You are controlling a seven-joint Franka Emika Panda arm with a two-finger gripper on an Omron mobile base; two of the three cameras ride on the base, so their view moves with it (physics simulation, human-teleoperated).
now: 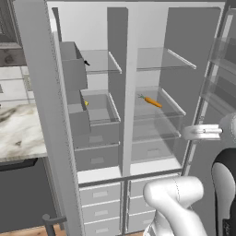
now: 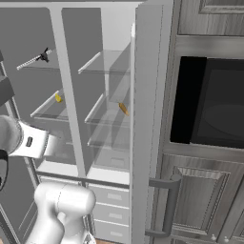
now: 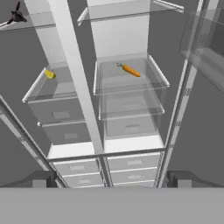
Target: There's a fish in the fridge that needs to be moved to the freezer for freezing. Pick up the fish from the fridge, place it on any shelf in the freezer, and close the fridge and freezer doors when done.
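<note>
The fish [image 1: 86,62] lies on the upper glass shelf [image 1: 99,70] of the left compartment, at that shelf's left end, close behind the bins [image 1: 73,69] of the open left door [image 1: 44,115]. In the hand view it sits in the far upper left corner, a small dark shape with thin pointed ends. Its long axis is hard to read at this size; in the right base view it seems to slant beside the shelf's left side rail.

The gripper [image 1: 190,133] hangs in front of the right compartment, low and near, about level with the lower shelf. Its jaws stand wide and released, grasping nothing. So the fish is up and to the left of the jaws and farther in, across the white centre post [image 1: 128,92]. The coming move likely calls for a swing left past that post, a rise to the top shelf, and probably a turn of the wrist across the fish's length.

A carrot [image 1: 151,101] lies on the right middle shelf, a small yellow thing [image 1: 85,103] on the left one.
</note>
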